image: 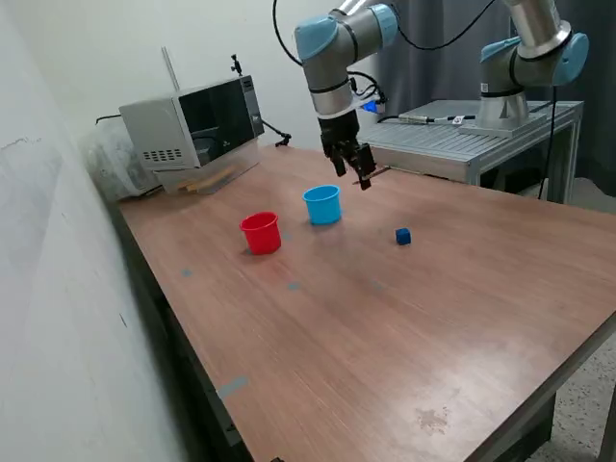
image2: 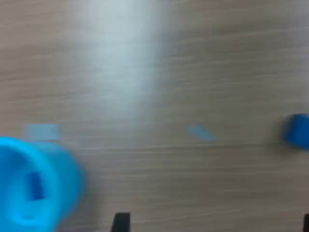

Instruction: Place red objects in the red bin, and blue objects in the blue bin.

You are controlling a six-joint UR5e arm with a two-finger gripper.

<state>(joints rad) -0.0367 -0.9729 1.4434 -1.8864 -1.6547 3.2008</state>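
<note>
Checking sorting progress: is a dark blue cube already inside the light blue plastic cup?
Yes, the wrist view shows a small dark blue cube lying inside the light blue plastic cup.

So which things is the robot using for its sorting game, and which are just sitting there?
For the game:
- red cup
- blue cup, with a dark blue cube inside
- blue cube on the table
- hand, in the air above the table beside the blue cup

Just sitting there:
- microwave
- second robot arm
- metal bench
</note>
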